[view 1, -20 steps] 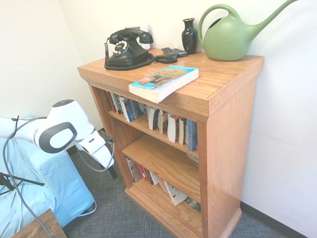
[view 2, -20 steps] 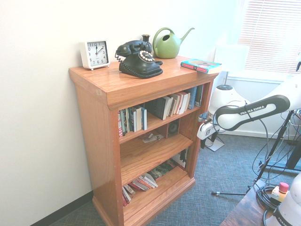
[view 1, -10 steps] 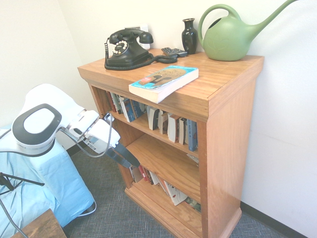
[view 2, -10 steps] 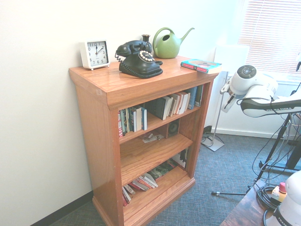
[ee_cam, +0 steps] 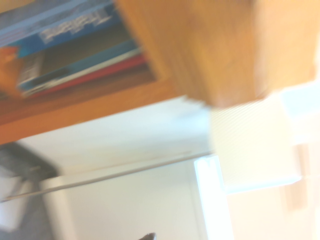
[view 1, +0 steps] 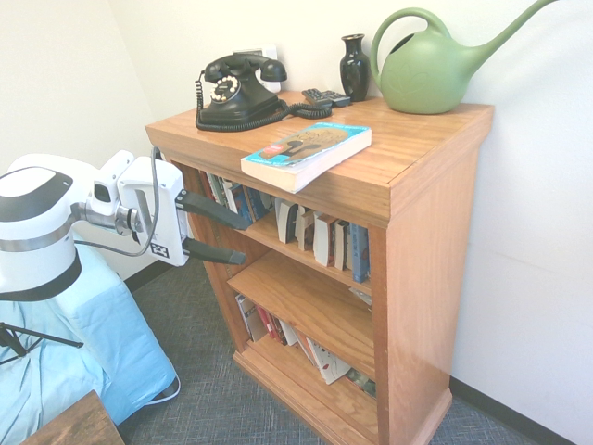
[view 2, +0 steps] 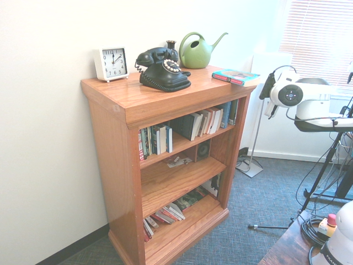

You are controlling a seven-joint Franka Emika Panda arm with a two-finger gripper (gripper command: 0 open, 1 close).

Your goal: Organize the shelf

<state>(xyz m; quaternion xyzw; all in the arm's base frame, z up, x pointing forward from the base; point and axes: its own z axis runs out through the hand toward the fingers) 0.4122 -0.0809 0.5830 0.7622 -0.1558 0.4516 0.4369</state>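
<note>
The shelf (view 1: pixel 422 269) is an orange-brown wooden bookcase with three open tiers, also seen from its other side (view 2: pixel 110 165). A blue paperback (view 1: pixel 307 153) lies flat on its top, overhanging the front edge. Rows of books (view 1: pixel 315 236) stand unevenly in the top tier, and more books (view 1: pixel 283 334) lean in the bottom tier. My gripper (view 1: pixel 244 240) hovers level at the shelf's left front corner, at top-tier height, open and holding nothing. The wrist view is blurred and shows shelf wood (ee_cam: pixel 200 50) and book spines (ee_cam: pixel 75 50).
On the top board stand a black dial phone (view 1: pixel 236 93), a dark vase (view 1: pixel 354 65), a green watering can (view 1: pixel 426 69), a remote (view 1: pixel 326 96) and a white clock (view 2: pixel 111 63). A blue-covered object (view 1: pixel 93 343) sits left of the shelf.
My arm has swung up from lower down to top-tier height. The gripper turned from pointing down to pointing level at the shelf. Its fingers stayed open.
</note>
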